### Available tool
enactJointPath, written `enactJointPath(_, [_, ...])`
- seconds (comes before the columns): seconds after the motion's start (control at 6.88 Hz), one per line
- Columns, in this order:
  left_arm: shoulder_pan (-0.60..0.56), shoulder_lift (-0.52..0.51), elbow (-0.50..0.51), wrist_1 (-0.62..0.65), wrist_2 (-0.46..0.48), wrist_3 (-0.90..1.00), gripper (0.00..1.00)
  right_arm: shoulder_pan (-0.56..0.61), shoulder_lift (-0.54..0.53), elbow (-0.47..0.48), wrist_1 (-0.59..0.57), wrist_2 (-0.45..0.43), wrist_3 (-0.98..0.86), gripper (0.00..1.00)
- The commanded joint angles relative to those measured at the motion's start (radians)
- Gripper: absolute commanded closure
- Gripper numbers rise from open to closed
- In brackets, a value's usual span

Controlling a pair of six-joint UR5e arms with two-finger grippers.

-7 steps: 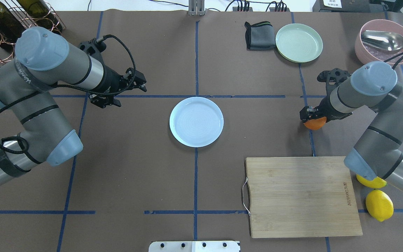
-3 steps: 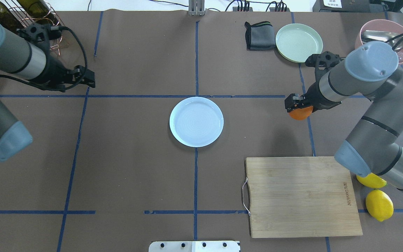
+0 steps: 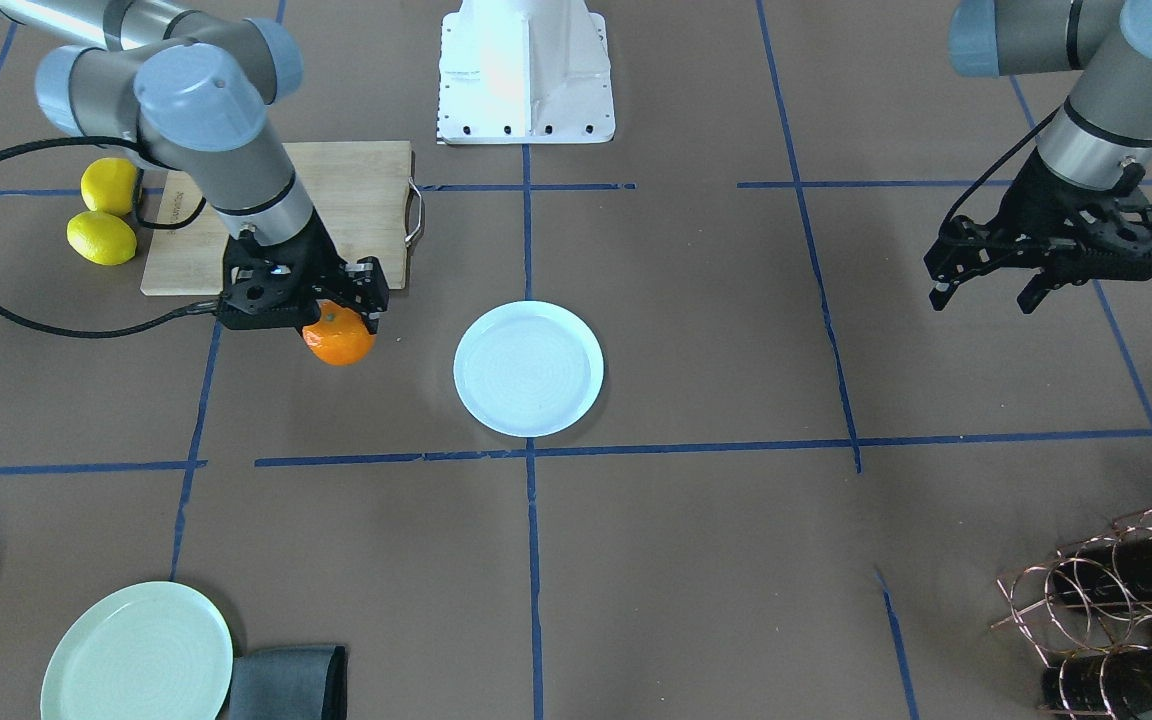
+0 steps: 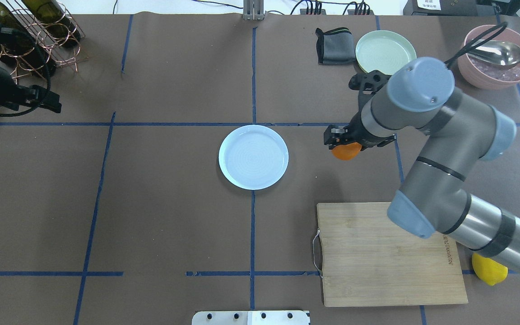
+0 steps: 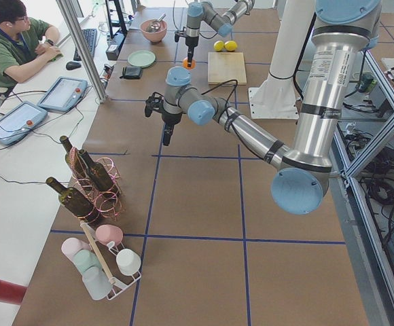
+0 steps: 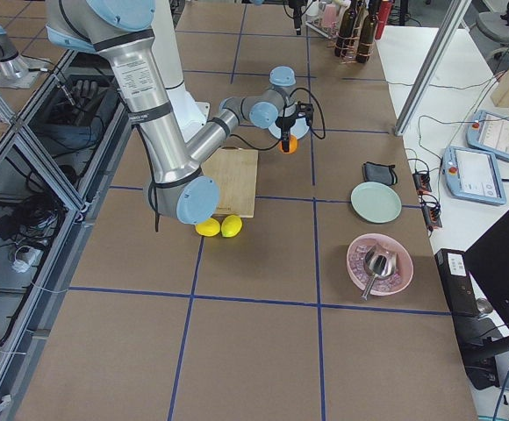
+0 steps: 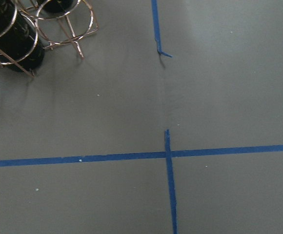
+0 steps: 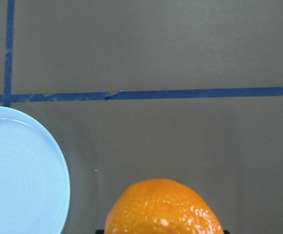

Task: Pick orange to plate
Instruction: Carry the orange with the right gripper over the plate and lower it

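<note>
My right gripper point(image 4: 342, 145) is shut on the orange point(image 4: 345, 153), a small bright fruit held just above the brown table. In the front-facing view the orange point(image 3: 339, 340) hangs under the black fingers, a short way to the side of the plate point(image 3: 528, 368). The pale bluish-white plate point(image 4: 253, 157) lies empty at the table's centre, and its rim shows at the lower left of the right wrist view point(image 8: 19, 175), with the orange point(image 8: 163, 207) at the bottom edge. My left gripper point(image 3: 981, 293) is open and empty, far off near the wine rack.
A pale green plate point(image 4: 385, 52), a grey folded cloth point(image 4: 332, 45) and a pink bowl with a spoon point(image 4: 497, 56) sit at the far right. A wooden cutting board point(image 4: 386, 253) and a lemon point(image 4: 489, 271) lie near right. The bottle rack point(image 4: 39, 31) stands far left.
My right arm has carried the orange leftward, closer to the plate. The left arm has drawn back to the far left, towards the bottle rack.
</note>
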Motion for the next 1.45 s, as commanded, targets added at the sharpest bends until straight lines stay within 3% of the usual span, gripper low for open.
enactJointPath(0.0, [-0.026, 0.069, 0.001, -0.007, -0.012, 0.139, 0.00, -0.071, 0.153, -0.136, -0.001, -0.070, 0.047, 1.00])
enactJointPath(0.15, [-0.036, 0.107, 0.003, -0.006, -0.014, 0.209, 0.00, -0.094, 0.187, -0.171, -0.001, -0.102, 0.047, 1.00])
enactJointPath(0.44, [-0.172, 0.130, 0.055, 0.002, -0.017, 0.357, 0.00, -0.123, 0.311, -0.310, 0.000, -0.136, 0.047, 1.00])
enactJointPath(0.87, [-0.209, 0.163, 0.090, 0.002, -0.041, 0.401, 0.00, -0.136, 0.353, -0.375, 0.008, -0.145, 0.047, 1.00])
enactJointPath(1.02, [-0.215, 0.173, 0.092, 0.004, -0.041, 0.422, 0.00, -0.136, 0.367, -0.386, 0.012, -0.145, 0.056, 0.31])
enactJointPath(1.16, [-0.229, 0.189, 0.092, 0.004, -0.041, 0.461, 0.00, -0.136, 0.387, -0.386, 0.011, -0.145, 0.072, 0.00])
enactJointPath(1.31, [-0.237, 0.193, 0.093, 0.004, -0.041, 0.465, 0.00, -0.136, 0.390, -0.385, 0.008, -0.144, 0.063, 0.00])
